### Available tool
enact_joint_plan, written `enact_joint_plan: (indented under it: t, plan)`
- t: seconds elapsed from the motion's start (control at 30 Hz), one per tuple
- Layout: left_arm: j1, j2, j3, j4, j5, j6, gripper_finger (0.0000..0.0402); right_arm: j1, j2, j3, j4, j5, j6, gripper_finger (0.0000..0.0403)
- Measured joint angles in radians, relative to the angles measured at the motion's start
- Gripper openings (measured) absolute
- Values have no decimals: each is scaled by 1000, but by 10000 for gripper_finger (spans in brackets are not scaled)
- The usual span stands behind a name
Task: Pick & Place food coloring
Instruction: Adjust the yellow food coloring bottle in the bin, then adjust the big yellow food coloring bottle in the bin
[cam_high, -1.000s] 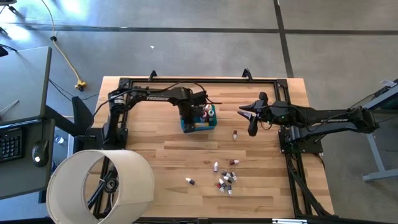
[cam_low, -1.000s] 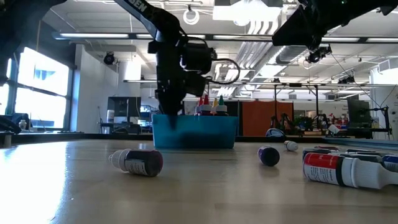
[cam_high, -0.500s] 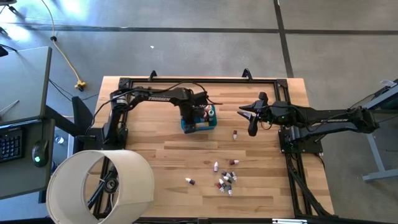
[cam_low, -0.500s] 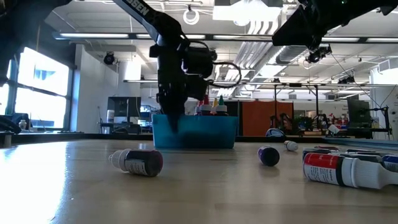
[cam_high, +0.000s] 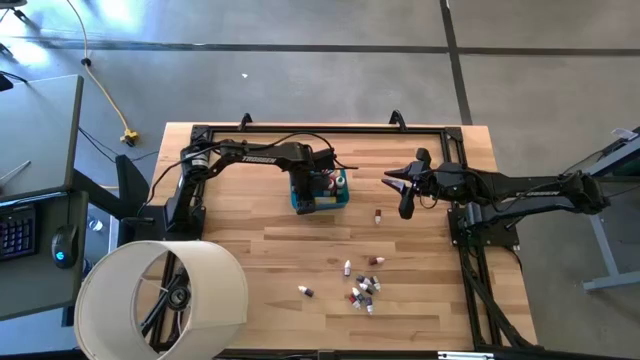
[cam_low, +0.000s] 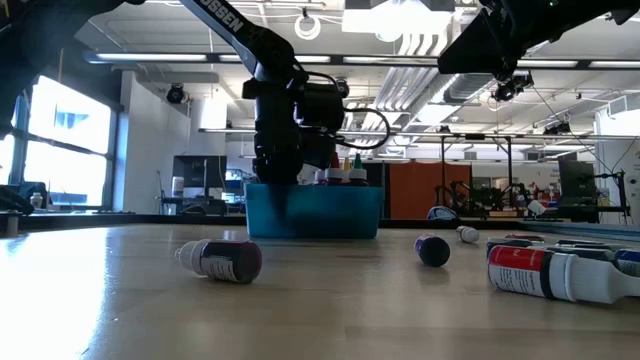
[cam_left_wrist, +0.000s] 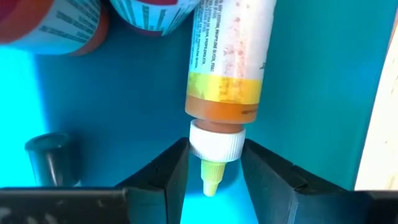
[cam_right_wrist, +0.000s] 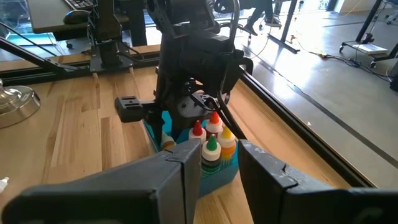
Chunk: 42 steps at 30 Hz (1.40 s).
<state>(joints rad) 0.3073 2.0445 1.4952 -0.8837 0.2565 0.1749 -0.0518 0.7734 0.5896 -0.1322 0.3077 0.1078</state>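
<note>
left tool (cam_left_wrist: 214, 177) down inside the blue tub (cam_high: 321, 200), pinching an orange bottle (cam_left_wrist: 227, 68) at its cap; right tool (cam_high: 404, 190) hovers right, fingers slightly apart, empty.

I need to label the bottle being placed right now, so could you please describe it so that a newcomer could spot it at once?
Find the blue tub near the table's back edge, under the left arm. Inside it, the left gripper clamps a bottle by its white cap. Unlike the upright red, green and yellow-tipped bottles beside it, this one has an orange-brown body and a pale yellow tip.
</note>
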Motion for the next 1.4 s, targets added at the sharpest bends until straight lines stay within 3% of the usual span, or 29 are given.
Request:
enact_joint_plan:
  t: [0.27,0.47,0.63,0.83,1.0,1.17,1.4]
  plan:
    - [0,0,0,-8,-2,7,80,0,0,0,0,0,0,99]
    - [0,1,3,-23,0,4,83,0,0,0,0,0,0,99]
    - [-2,0,81,-151,-26,-1,80,0,0,0,0,0,-2,99]
    - [-2,-4,203,-275,-31,-7,34,0,0,0,-3,0,2,99]
    - [-2,-4,219,-296,-19,-8,9,0,0,0,-6,0,7,99]
    - [-9,12,217,-286,-35,8,34,0,0,0,-7,0,7,99]
    - [-23,10,218,-243,-69,29,132,0,0,0,-10,-4,7,99]
